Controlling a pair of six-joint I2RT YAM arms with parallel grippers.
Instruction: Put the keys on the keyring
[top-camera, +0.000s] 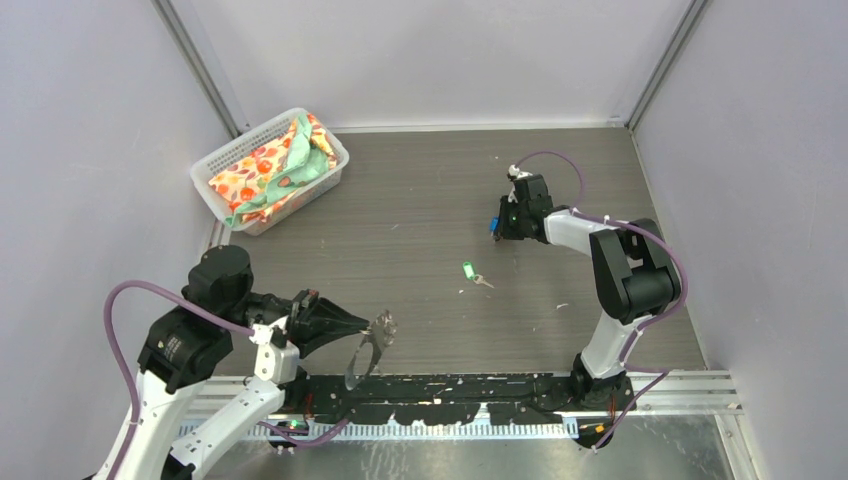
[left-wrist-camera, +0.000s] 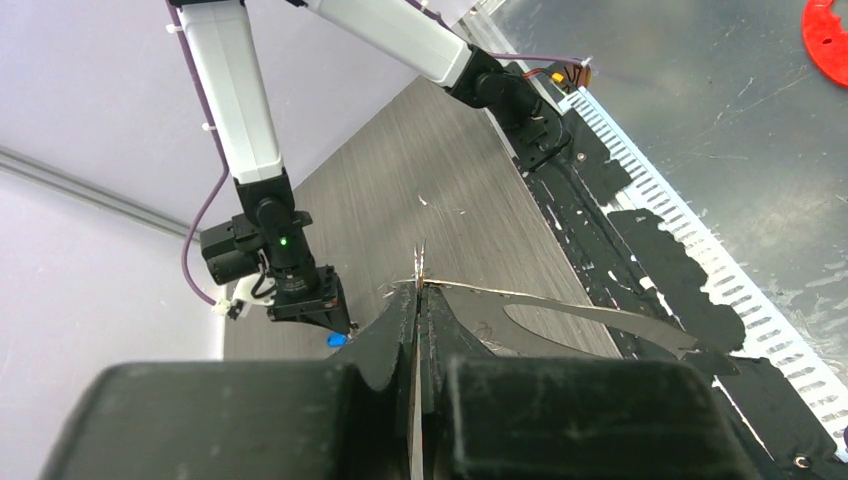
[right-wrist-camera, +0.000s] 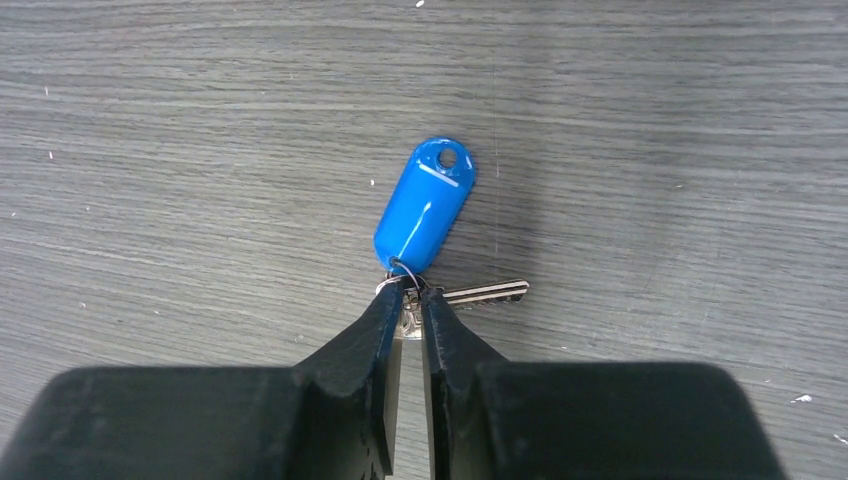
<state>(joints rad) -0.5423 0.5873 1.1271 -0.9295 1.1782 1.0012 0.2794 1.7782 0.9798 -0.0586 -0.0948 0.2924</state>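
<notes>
The blue-tagged key lies flat on the wooden table, its blue tag (right-wrist-camera: 425, 205) pointing away and its silver blade (right-wrist-camera: 490, 293) to the right. My right gripper (right-wrist-camera: 412, 300) is down on it, jaws closed narrowly on the key's silver head and small ring. From above, that gripper (top-camera: 497, 228) sits mid-right with the blue tag (top-camera: 493, 226) just showing. The green-tagged key (top-camera: 470, 271) lies loose on the table nearer the arms. My left gripper (top-camera: 378, 325) is shut on the keyring (top-camera: 362, 352), a thin grey metal loop hanging below it. In the left wrist view the keyring (left-wrist-camera: 560, 310) curves right from the gripper (left-wrist-camera: 418, 290).
A white mesh basket (top-camera: 215, 175) holding patterned cloth (top-camera: 280, 165) stands at the back left by the wall. A black rail (top-camera: 450, 390) with the arm bases runs along the near edge. Grey walls close in the table on three sides.
</notes>
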